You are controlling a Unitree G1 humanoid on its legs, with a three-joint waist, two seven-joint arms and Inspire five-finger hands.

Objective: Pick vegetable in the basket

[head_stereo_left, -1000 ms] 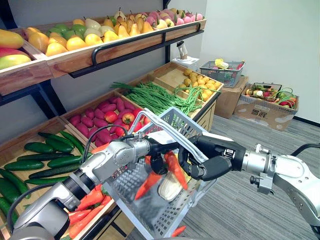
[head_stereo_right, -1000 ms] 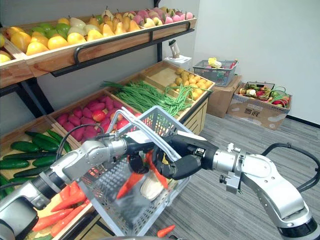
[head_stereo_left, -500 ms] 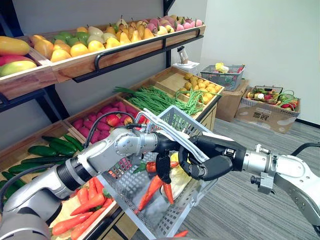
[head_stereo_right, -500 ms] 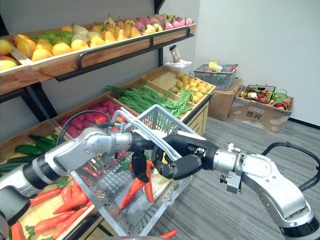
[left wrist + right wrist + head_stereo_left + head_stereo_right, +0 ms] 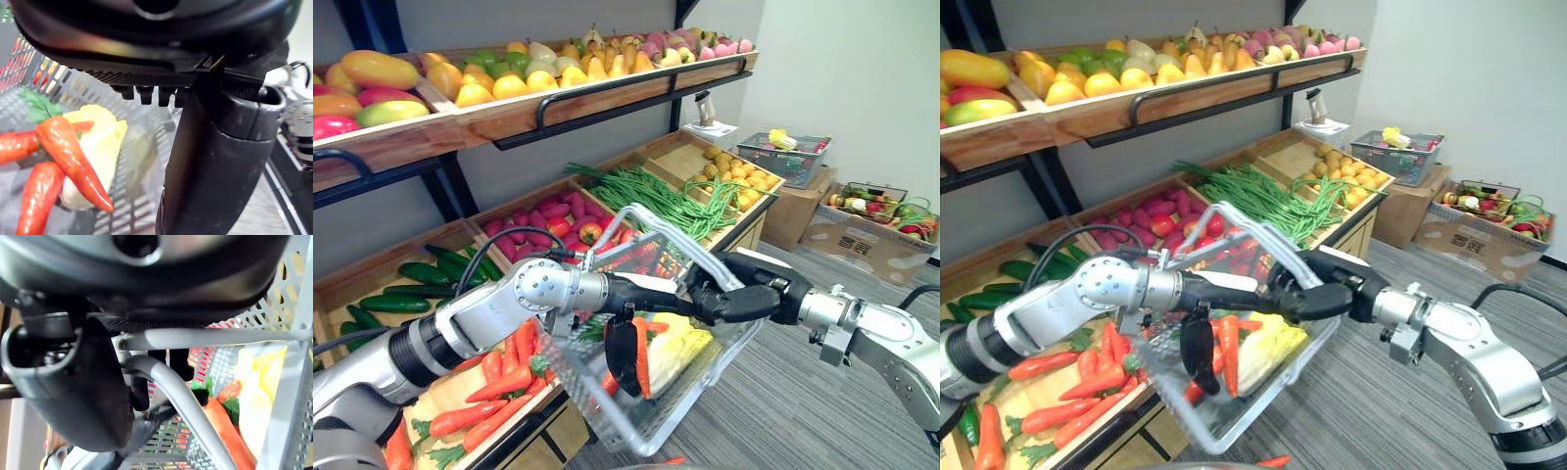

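The carrots (image 5: 642, 354) that the left hand (image 5: 624, 357) held over the basket (image 5: 700, 372) a second ago now lie inside it, leaning on a pale leafy vegetable (image 5: 680, 341). The hand hangs within the basket, fingers loose and pointing down, gripping nothing, with one carrot just beside it at 3 o'clock. The right hand (image 5: 744, 297) is curled round the handle (image 5: 656, 230) at the basket's 2 o'clock edge. A carrot bin (image 5: 460, 416) crowds the 9 o'clock side, while bare floor (image 5: 803, 411) lies open at 4 o'clock.
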